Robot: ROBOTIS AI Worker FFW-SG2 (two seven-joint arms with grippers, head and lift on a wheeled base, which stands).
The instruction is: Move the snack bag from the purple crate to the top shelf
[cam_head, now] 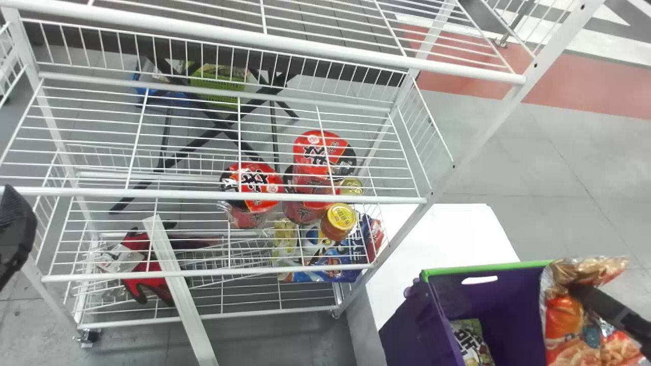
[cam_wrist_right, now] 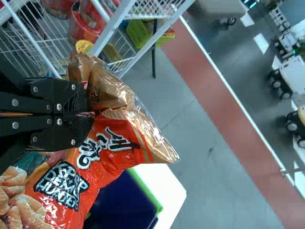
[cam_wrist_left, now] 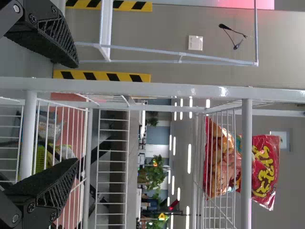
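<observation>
Pinched nearly closed, the right claw [cam_head: 581, 293] had the snack bag [cam_head: 563, 316] squeezed between its two flat fingers. In the right wrist view, the claw [cam_wrist_right: 89, 114] held it by a crinkled part, and the shiny bag bent around the black tips. Its front was orange and red, with a brown part too. From the head, the bag hid part of the purple crate [cam_head: 414, 325], which had a bright green rim. Another snack bag [cam_head: 473, 343] lay inside the crate, and white desk [cam_head: 447, 229] top showed next to the crate. Well apart from all that, the left claw [cam_head: 18, 231] was over by the other end of the wire rack [cam_head: 488, 127]. Its fingers were wide apart, and it had hold of nothing. The top shelf [cam_head: 254, 38] was made of white bars, with more shelves under it. Through the wires you could see red cups [cam_head: 254, 188], some of them piled up, and a jar [cam_head: 339, 218] with a yellow lid near them. Flat blue packs [cam_head: 318, 267] lay close to the jar. Red gloves [cam_head: 152, 290] lay lower down, near the rack's left end. In the left wrist view, red packs [cam_wrist_left: 264, 167] poked out past the bars of a wire shelf. Back behind the rack was a green basket [cam_head: 218, 84].
</observation>
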